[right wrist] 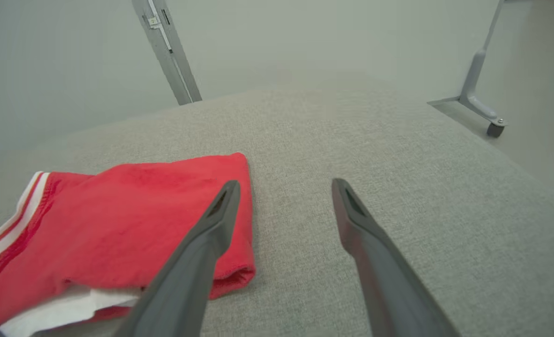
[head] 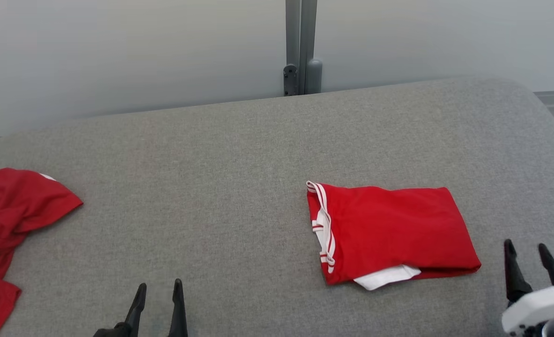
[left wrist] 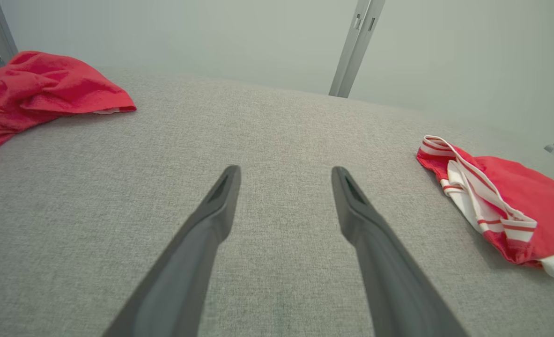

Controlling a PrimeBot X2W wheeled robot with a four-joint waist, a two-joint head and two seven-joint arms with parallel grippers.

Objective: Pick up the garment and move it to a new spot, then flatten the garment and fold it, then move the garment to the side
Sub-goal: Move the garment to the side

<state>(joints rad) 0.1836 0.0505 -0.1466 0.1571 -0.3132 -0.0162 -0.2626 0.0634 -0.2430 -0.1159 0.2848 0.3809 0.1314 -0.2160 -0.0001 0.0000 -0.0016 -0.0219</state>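
Lying folded, garment (head: 398,229); right pincer (head: 525,243) spread, apparently just beside its edge; left pincer (head: 159,282) spread, apart.

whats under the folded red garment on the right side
A white layer sticks out from under the near edge of the folded red garment, which lies on the grey table. How far the white runs underneath, and whether it belongs to the garment, is covered.

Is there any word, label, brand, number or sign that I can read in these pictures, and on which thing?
There are none to read.
The folded red garment shows only white stripes and a plain white part, no letters.
The crumpled red garment, the grey table and the metal post carry no writing.
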